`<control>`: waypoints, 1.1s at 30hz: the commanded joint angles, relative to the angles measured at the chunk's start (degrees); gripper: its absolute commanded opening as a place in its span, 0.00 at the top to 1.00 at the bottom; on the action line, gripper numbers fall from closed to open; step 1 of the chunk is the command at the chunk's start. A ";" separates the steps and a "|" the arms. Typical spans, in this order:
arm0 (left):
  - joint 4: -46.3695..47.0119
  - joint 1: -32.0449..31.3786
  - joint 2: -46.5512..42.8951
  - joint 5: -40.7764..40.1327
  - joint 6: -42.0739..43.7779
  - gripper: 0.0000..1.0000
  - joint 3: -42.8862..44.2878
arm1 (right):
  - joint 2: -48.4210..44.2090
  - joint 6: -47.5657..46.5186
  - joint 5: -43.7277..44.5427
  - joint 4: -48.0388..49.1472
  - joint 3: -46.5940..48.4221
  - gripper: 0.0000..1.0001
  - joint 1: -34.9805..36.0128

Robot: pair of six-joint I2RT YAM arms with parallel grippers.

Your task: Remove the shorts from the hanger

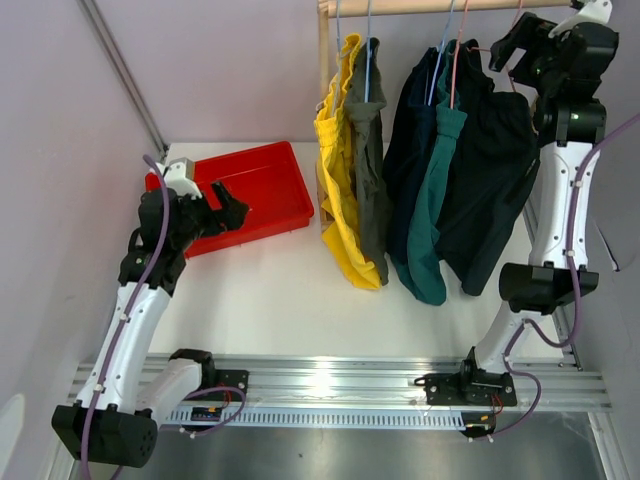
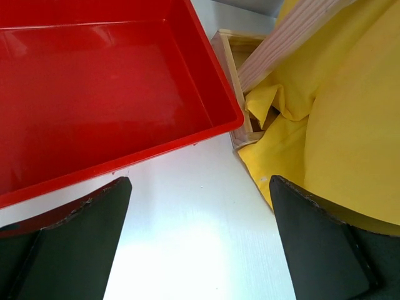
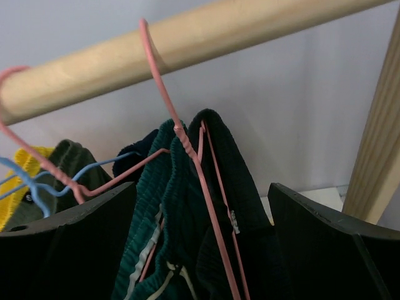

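five pairs of shorts hang in a row from a wooden rail [image 1: 440, 6] across the upper right of the overhead view. from left to right they are the yellow shorts [image 1: 338, 190], the olive-grey shorts [image 1: 370, 170], the navy shorts [image 1: 408, 150], the teal shorts [image 1: 432, 210] and the black shorts [image 1: 492, 170]. each hangs on a thin wire hanger, blue or pink, hooked over the rail. their lower ends hang above the white worktop [image 1: 270, 300]; whether any hem touches it cannot be told.

the right tool [image 1: 508, 45] is up at rail height in the upper right corner, just beside the top of the black shorts. its jaws are spread wide and hold nothing. in its wrist view a pink hanger [image 3: 187, 156] hooks over the rail and runs down through the middle of the frame between the two dark fingers [image 3: 69, 250]. teal and dark fabric is bunched beneath it. whether the fingers touch the fabric cannot be told.

the left tool [image 1: 232, 208] is at middle left, over the near edge of a red tray [image 1: 270, 180], with its jaws wide apart and empty. its wrist view shows the tray's corner at upper left. a wooden post [image 2: 294, 37] is at upper right, and the yellow shorts fill the right side.
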 commanded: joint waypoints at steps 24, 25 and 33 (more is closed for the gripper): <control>3.38 -0.56 -1.73 -1.21 0.25 0.01 -3.52 | 7.56 -3.26 1.40 -0.52 5.71 0.95 2.33; 3.56 -0.56 -1.64 -1.03 0.25 0.01 -3.52 | 7.30 -3.26 1.40 -0.43 5.63 1.00 2.33; 4.61 -1.18 -2.17 0.55 0.87 0.01 -3.70 | 2.21 -3.70 3.33 0.01 6.50 1.00 2.59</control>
